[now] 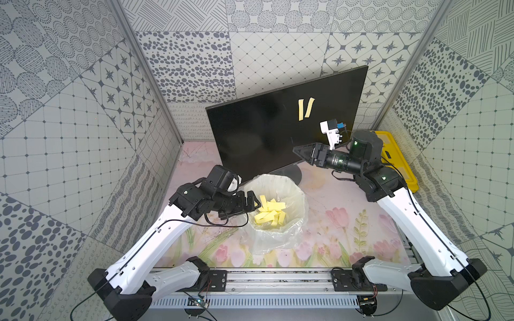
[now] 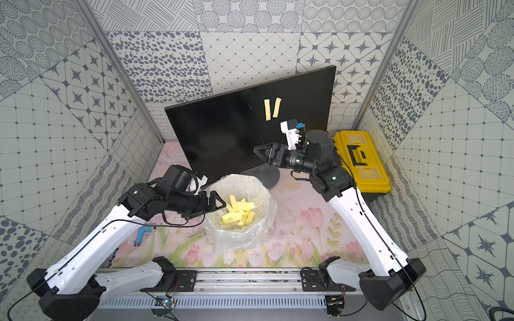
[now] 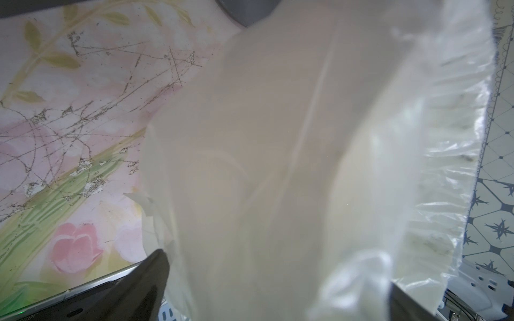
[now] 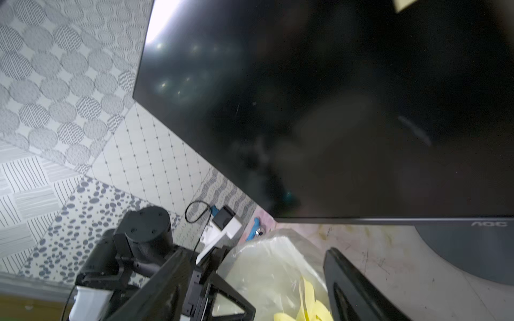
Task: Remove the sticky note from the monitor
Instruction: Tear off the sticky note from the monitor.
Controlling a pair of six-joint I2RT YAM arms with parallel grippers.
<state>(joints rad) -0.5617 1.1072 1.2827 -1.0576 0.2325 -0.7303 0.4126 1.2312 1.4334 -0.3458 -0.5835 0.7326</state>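
The monitor is black, its sticky notes pale yellow, the toolbox yellow-and-black, the table pink floral.

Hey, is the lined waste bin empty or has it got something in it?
Not empty: yellow sticky-note strips lie piled inside the waste bin.

Grey-patterned patchwork walls enclose a scuffed tabletop printed with pink tulips, evenly lit.

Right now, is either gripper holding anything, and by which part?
Nothing is held. The right gripper stands open before the flat black monitor; the left gripper stands open at the rim of the clear plastic bin liner.
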